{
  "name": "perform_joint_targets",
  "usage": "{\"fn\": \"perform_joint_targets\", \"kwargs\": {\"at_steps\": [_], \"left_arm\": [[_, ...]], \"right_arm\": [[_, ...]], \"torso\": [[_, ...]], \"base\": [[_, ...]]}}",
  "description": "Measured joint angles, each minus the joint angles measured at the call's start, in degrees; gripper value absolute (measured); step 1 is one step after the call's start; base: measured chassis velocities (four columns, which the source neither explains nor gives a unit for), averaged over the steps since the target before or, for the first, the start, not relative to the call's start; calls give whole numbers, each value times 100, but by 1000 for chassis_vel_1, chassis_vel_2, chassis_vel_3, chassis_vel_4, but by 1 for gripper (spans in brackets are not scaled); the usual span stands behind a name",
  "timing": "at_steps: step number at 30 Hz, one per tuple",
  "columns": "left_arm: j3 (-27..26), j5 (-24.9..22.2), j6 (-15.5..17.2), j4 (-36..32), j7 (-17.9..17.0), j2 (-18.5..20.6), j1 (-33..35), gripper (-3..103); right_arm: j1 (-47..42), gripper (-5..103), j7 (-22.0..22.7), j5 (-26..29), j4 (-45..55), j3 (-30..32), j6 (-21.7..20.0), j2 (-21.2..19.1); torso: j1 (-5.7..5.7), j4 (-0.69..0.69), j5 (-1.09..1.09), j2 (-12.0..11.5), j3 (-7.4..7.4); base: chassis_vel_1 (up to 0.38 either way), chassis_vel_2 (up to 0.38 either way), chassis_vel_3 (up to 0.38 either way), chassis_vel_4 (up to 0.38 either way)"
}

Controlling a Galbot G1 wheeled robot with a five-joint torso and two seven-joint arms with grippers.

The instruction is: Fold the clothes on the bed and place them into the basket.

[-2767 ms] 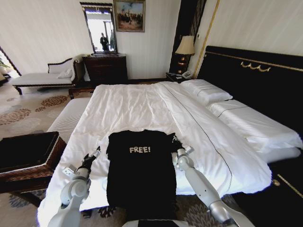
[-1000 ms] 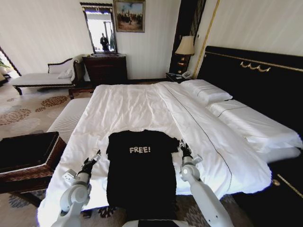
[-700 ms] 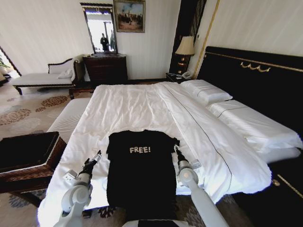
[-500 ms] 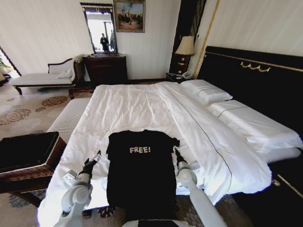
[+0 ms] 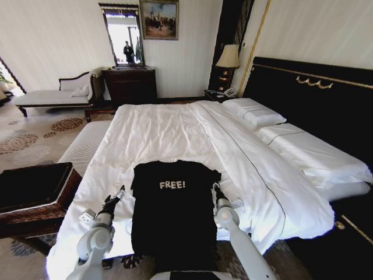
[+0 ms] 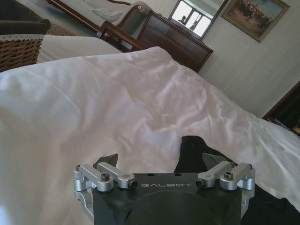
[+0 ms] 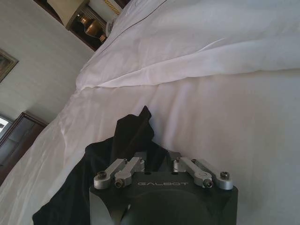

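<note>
1. Right gripper (image 5: 217, 191), as you could see from the head camera, sat at the shirt's right sleeve edge, its arm reaching up from below. In the right wrist view its fingers (image 7: 140, 123) were closing on a raised fold of black cloth.
2. Your bed (image 5: 175, 131) took up most of the scene, its white duvet spread under everything, with the pillows (image 5: 253, 112) against the black headboard (image 5: 315, 93).
3. You had the basket (image 5: 35, 192) standing on a dark wooden stand off the bed's left side, well apart from the shirt.
4. You could see the shirt (image 5: 170, 210) lying flat on the near end of the duvet, "FREE!" lettering facing up, its lower hem hanging over the bed's edge.
5. Your left gripper (image 5: 114, 195) hovered above the duvet just beside the shirt's left edge, not touching it. In the left wrist view its finger links (image 6: 105, 171) were spread wide, nothing between them, with the sleeve tip (image 6: 194, 145) ahead.
</note>
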Motion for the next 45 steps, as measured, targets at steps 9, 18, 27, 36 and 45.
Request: {"fn": "perform_joint_targets", "kwargs": {"at_steps": [9, 18, 27, 36, 45], "left_arm": [[6, -30, -4, 57, 0, 20, -41, 100], [-23, -71, -21, 89, 1, 49, -38, 100], [-25, -76, -29, 85, 1, 62, -27, 100], [-29, -76, -29, 37, 0, 110, 17, 100], [-57, -83, -30, -10, -14, 176, 50, 100]], "right_arm": [[-147, 1, 14, -412, 15, -73, 8, 31], [-525, 0, 227, -652, 434, -193, 23, 19], [-634, 0, 373, -932, 596, -184, 41, 12], [-296, 16, 162, -915, 193, 92, -12, -120], [141, 54, -569, 131, -89, 266, -229, -628]], "torso": [[0, 0, 0, 0, 0], [0, 0, 0, 0, -1], [0, -1, 0, 0, 0], [0, 0, 1, 0, 0], [0, 0, 0, 0, 0]], "base": [[0, 0, 0, 0], [0, 0, 0, 0], [0, 0, 0, 0], [0, 0, 0, 0], [0, 0, 0, 0]]}}
